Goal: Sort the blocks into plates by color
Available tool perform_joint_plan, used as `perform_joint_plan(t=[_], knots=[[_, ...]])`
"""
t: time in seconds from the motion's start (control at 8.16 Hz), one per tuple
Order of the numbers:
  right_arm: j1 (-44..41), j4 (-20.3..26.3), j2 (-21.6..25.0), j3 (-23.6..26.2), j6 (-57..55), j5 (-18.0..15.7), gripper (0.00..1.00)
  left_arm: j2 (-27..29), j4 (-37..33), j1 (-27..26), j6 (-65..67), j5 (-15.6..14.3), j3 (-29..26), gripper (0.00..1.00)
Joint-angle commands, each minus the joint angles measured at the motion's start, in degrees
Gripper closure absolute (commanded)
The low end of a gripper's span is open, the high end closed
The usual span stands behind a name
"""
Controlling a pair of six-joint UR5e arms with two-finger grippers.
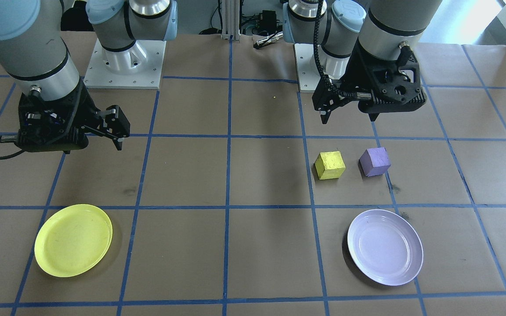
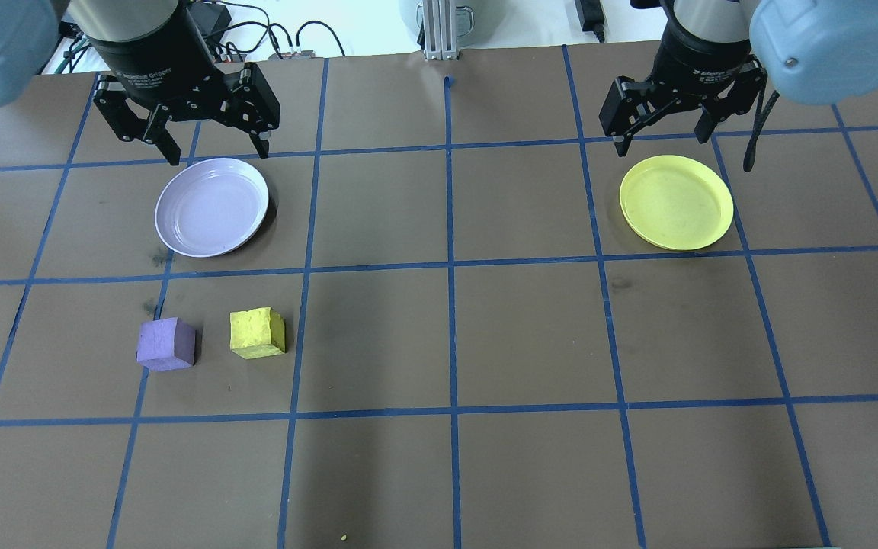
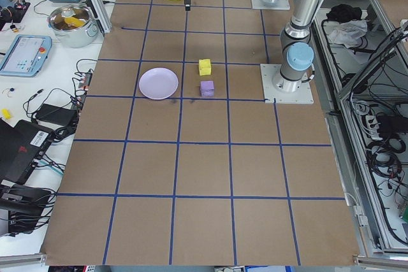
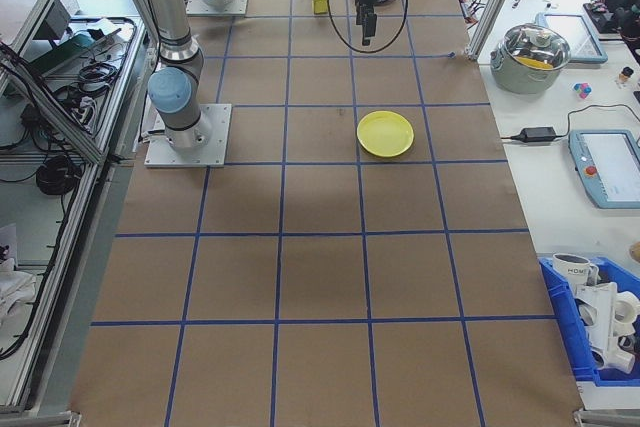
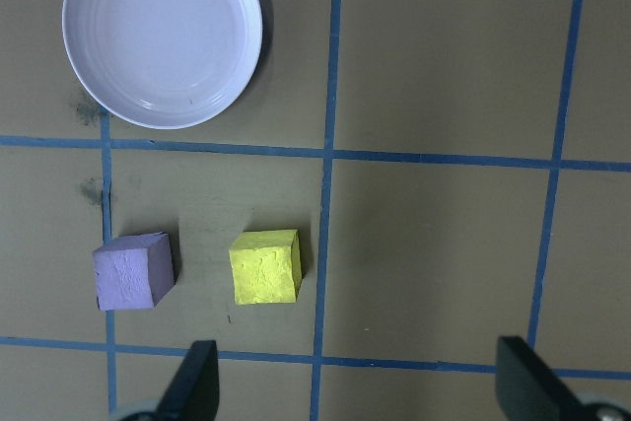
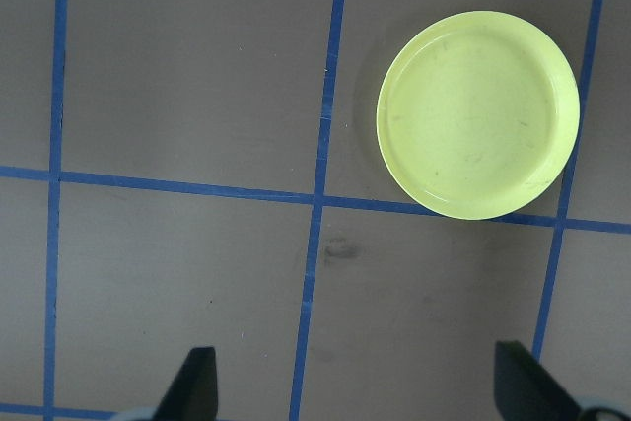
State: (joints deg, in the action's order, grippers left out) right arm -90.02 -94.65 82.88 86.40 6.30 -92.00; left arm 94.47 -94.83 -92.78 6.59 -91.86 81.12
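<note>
Both blocks, yellow block [image 2: 257, 333] beside purple block [image 2: 166, 344], sat rough-faced on the tabletop [image 2: 439, 473]. Left gripper [image 2: 215, 152] and right gripper [image 2: 661, 137] hung wide apart, holding nothing

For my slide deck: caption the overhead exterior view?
Purple block and yellow block await sorting; lavender plate and yellow plate empty.

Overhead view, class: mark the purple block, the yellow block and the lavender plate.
purple block [image 2: 165, 341], overhead view, top face.
yellow block [image 2: 254, 329], overhead view, top face.
lavender plate [image 2: 211, 207], overhead view, bare centre of its well.
</note>
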Motion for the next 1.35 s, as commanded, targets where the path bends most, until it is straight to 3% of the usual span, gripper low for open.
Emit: perform_joint_plan(t=[0.0,0.37,0.49,0.74,0.86,1.23], knots=[[0.28,-0.27,0.0,0.0,-0.06,-0.28,0.0,0.1,0.0,0.06,0.0,-0.07,0.09,0.0],[0.28,0.07,0.0,0.0,-0.77,0.42,0.0,1.85,0.0,5.48,-8.39,-0.25,0.09,0.0],[0.28,0.08,0.0,0.0,-0.24,0.42,0.0,2.99,0.09,9.42,-17.92,-0.08,0.26,0.0],[0.28,0.25,-0.44,0.0,-0.15,0.42,0.0,5.97,2.1,16.38,-23.54,-0.6,0.61,0.0],[0.28,0.34,-0.44,0.0,0.02,0.42,0.0,8.51,2.11,17.36,-23.55,-1.04,2.44,0.0],[0.28,0.52,-0.79,0.0,-0.06,0.51,0.0,8.45,5.43,20.97,-23.46,-1.04,14.28,0.0]])
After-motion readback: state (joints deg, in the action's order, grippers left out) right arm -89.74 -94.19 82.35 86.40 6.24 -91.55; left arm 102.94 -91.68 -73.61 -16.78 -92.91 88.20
